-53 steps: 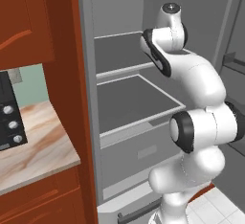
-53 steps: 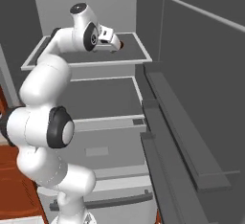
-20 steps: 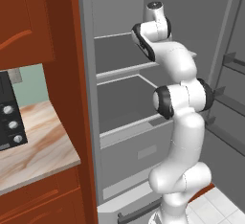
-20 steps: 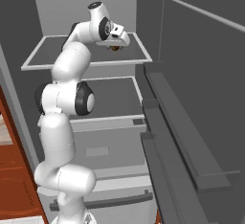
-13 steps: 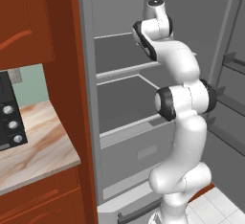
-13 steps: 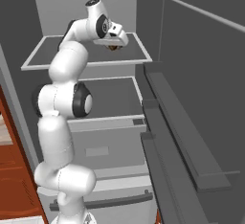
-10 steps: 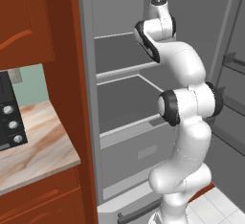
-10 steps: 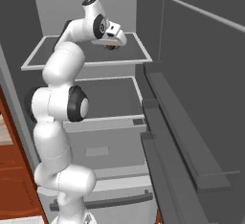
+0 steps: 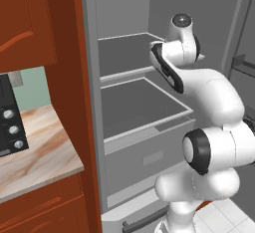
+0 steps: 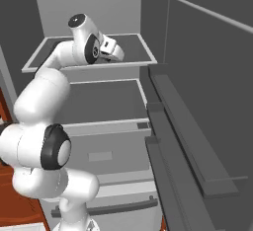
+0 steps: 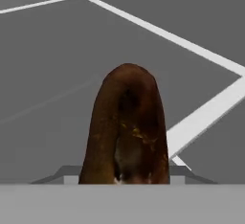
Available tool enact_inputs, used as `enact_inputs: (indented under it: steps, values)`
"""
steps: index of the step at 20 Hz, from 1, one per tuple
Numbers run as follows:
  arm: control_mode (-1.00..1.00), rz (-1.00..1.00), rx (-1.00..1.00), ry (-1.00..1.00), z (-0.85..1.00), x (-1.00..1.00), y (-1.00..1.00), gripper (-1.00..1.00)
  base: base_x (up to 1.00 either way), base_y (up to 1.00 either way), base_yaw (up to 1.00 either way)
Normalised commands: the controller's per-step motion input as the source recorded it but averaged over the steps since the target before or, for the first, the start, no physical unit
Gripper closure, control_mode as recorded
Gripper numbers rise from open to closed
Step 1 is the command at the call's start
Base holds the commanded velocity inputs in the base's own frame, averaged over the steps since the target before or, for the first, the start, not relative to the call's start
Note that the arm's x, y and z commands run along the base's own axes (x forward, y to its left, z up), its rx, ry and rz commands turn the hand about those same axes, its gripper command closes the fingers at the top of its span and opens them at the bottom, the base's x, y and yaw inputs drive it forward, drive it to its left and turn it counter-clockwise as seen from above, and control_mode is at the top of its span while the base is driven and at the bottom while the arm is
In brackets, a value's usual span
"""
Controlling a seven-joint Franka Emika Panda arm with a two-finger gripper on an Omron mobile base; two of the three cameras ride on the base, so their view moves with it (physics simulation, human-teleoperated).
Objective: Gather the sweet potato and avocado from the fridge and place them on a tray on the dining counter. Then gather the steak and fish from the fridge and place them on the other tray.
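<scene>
Fridge (image 9: pixel 124 102) open, grey shelves. My arm bent high, wrist over upper shelf (image 10: pixel 128 52). Tool (image 10: pixel 117 55) half-closed, gripping sweet potato (image 11: pixel 127 127) above shelf.

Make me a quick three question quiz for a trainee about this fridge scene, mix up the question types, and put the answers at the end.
1. True or false: the fridge door stands open.
2. Multiple choice: what sits right in front of the claw in the hand view? A) a blue tray B) a reddish-brown sweet potato C) a red steak
3. Fill in: the claw is at the ___ shelf of the fridge, above the lower shelf.

Key: 1 true; 2 B; 3 upper
</scene>
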Motion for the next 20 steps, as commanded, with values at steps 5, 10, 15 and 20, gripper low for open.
enact_inputs:
  steps: [5,10,15,20]
  values:
    - [-1.0,-0.02,0.09,-0.06,0.27,-1.0,0.0,1.0,0.0,0.0,0.0]
    - [-1.0,-0.02,0.08,-0.01,0.36,-1.0,0.0,1.0,0.0,0.0,0.0]
    - [-1.0,-0.01,0.04,0.0,0.13,-1.0,0.0,1.0,0.0,0.0,0.0]
    - [-1.0,-0.01,0.0,-0.02,-0.01,-1.0,0.04,1.0,0.0,0.0,0.0]
